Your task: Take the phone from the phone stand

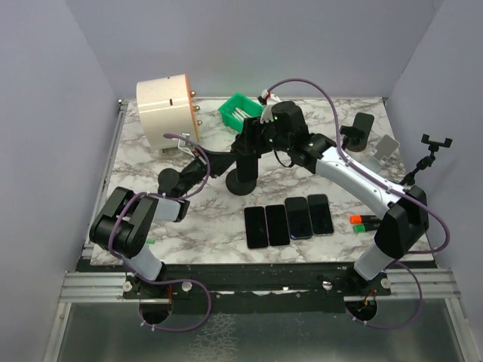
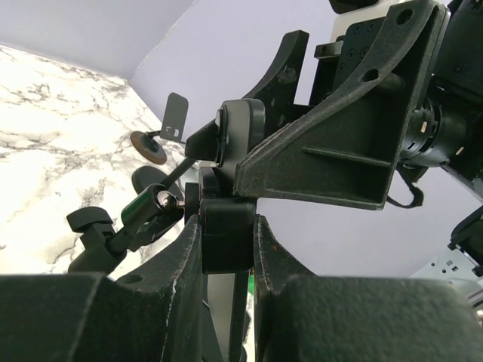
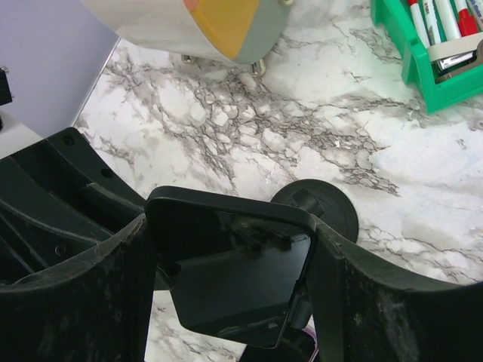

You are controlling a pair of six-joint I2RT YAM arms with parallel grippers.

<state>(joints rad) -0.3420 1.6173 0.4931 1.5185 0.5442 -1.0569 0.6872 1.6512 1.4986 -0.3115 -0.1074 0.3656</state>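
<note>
Right wrist view: right gripper (image 3: 234,226) is partly closed around the phone (image 3: 234,279). One finger lies along each side edge and I see no gap on either side, so I read it as gripped across the width. The phone sits straight between the jaws, its dark face towards this camera and its long axis roughly in line with the fingers, as far as the foreshortening lets me tell.

Below it shows the round foot of the phone stand (image 3: 321,207), on the marble desk (image 3: 423,188) about mid-way across, nearer the far edge.

Left wrist view: left gripper (image 2: 226,226) is nearly closed, pinching the stand's neck block from both sides.

The right arm has the phone and the left braces the stand. My judgement is that the phone must be drawn out along its long axis, away from the cradle.
</note>
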